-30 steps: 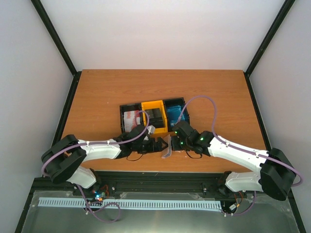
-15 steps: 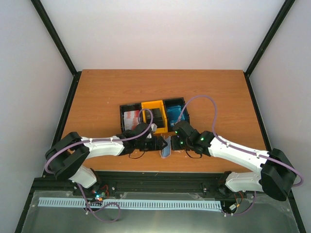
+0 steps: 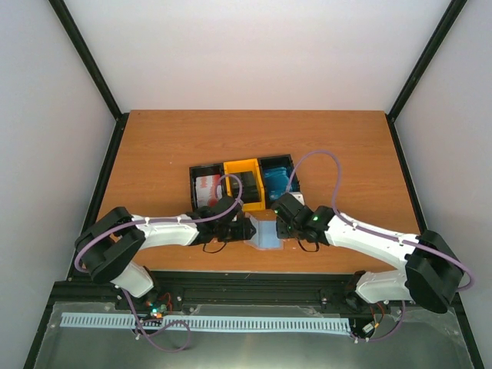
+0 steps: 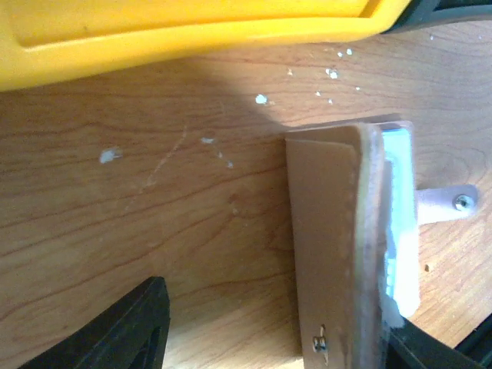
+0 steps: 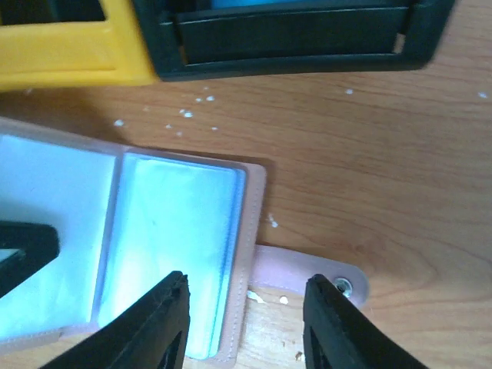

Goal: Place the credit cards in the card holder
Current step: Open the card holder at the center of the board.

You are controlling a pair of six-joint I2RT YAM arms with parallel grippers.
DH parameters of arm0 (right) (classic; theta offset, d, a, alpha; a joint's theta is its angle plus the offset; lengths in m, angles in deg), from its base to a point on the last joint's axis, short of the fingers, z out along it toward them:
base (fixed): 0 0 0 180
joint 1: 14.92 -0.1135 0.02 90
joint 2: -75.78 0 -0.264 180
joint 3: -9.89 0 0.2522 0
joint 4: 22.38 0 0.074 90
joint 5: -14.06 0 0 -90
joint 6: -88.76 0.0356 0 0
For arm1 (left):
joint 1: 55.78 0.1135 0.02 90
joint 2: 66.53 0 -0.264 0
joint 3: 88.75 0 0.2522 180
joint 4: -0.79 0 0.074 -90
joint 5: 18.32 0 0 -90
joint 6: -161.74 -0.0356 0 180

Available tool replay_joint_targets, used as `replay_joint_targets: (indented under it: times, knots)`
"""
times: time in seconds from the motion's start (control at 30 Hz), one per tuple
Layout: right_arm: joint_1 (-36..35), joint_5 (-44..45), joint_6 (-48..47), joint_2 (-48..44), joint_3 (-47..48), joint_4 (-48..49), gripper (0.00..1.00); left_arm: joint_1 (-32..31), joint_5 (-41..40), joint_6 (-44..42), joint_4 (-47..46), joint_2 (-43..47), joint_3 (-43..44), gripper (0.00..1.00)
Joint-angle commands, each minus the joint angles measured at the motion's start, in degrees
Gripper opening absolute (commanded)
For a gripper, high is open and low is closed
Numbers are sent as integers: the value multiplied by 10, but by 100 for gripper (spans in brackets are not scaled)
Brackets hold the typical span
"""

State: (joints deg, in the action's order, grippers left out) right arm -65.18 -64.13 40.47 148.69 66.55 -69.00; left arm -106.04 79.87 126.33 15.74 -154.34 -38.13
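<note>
The pinkish-tan card holder [image 3: 267,234] lies opened near the table's front edge, between both grippers. Its pale inner pockets [image 5: 169,246] face up, and the strap with the round snap [image 5: 338,286] sticks out to the right. My right gripper [image 5: 246,330] is open and straddles the holder's right edge and strap without touching them. My left gripper [image 4: 269,346] is open around the holder's raised tan left cover [image 4: 330,246], which stands close to its right finger. Red-and-white credit cards [image 3: 206,189] and blue credit cards [image 3: 274,182] sit in the bins behind.
Three joined bins stand just behind the holder: a black one [image 3: 201,171], a yellow one [image 3: 243,166] and another black one [image 5: 292,38]. The yellow bin's wall [image 4: 154,31] is close above the left gripper. Bare wood [image 3: 254,134] lies beyond.
The holder, held folded and upright by the right gripper a second ago, now lies spread open. The right gripper has opened and let it go. The left gripper's jaws have narrowed around the left cover.
</note>
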Motion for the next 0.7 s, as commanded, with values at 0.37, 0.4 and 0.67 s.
replay_joint_targets:
  times: [0.37, 0.4, 0.67]
  knots:
    - [-16, -48, -24, 40, 54, 26, 41, -4, -37, 30, 62, 16, -2, 50]
    - [-19, -57, -26, 51, 55, 37, 41, -4, -37, 32, 64, 19, -5, 50]
    - [-52, -49, -38, 155, 98, 48, 44, -4, -31, 67, 65, 55, -50, 49]
